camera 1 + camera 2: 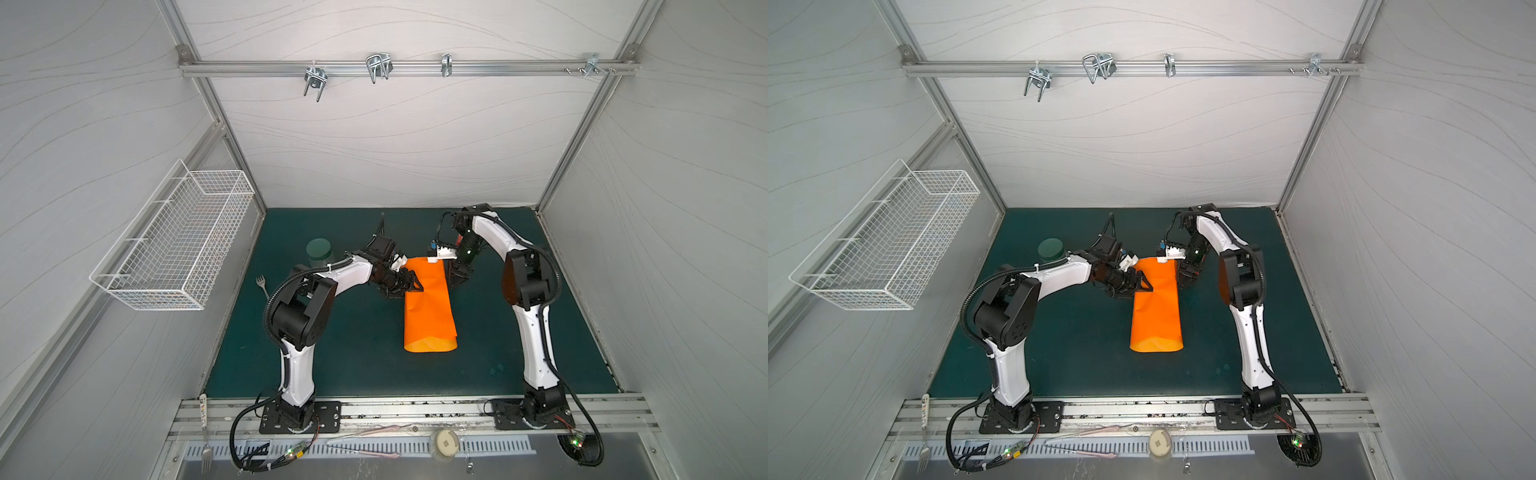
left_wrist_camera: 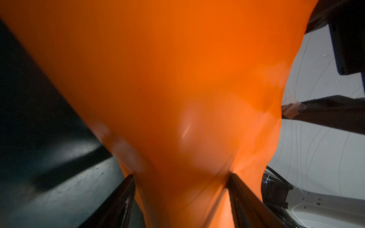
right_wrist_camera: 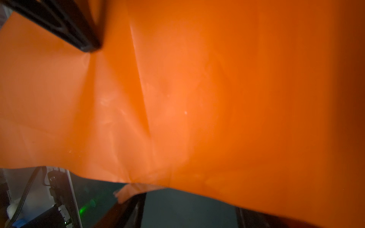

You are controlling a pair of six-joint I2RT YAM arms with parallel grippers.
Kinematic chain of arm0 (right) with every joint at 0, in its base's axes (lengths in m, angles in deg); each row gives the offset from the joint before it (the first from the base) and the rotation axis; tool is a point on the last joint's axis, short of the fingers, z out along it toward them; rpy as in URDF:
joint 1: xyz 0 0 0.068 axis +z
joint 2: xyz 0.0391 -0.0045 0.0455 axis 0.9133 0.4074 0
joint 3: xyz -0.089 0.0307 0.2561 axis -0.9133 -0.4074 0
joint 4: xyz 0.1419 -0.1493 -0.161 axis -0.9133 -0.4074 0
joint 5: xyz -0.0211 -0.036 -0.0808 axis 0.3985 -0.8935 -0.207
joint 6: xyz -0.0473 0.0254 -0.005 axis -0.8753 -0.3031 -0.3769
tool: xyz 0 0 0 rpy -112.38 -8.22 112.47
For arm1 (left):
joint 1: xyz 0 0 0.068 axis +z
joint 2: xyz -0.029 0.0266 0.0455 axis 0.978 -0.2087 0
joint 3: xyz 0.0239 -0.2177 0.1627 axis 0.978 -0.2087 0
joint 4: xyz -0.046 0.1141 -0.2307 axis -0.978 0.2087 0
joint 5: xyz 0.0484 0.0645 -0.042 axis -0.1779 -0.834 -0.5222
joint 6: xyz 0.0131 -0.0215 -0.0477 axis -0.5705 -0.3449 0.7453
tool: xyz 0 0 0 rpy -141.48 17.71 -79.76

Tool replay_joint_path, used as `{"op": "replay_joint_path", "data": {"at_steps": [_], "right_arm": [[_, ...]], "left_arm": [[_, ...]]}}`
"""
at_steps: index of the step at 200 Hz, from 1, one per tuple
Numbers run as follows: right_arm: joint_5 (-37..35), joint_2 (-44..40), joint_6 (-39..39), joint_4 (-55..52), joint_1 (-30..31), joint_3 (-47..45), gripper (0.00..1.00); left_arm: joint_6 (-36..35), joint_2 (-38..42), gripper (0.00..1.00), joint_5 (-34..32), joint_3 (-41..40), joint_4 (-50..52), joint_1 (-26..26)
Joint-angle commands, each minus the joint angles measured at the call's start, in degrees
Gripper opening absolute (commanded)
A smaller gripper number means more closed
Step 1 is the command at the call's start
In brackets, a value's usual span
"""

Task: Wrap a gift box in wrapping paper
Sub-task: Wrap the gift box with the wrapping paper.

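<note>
Orange sheet folded long, both arms at its far end

The wrapping paper (image 1: 428, 316) lies as a creased, folded-over strip mid-mat (image 1: 353, 357), its near end toward the arm bases. The left gripper (image 1: 409, 284) clamps the far part, its fingers (image 2: 126, 189) pressed into both sides. The right gripper (image 1: 457, 277) is just beside the opposite edge, jaws apart, one fingertip touching the paper's edge.

Both top views were bright, sharp and evenly lit, with only soft shadows on the dark green desk (image 1: 353, 353), and the silver aluminium frame rails (image 1: 519, 66) bowed toward the edges. Both wrist views were dimmer and smeared by blur. The glossy orange sheet of wrapping paper (image 2: 177, 79) carried pale glare patches and darkened toward the margins.
</note>
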Motion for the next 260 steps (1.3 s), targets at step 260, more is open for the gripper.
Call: {"op": "replay_joint_path", "data": {"at_steps": [260], "right_arm": [[30.01, -23.85, 63.76, 40.74, -9.76, -40.15, 0.34]], "left_arm": [[-1.05, -4.27, 0.73, -10.33, -1.96, 2.26, -1.26]]}}
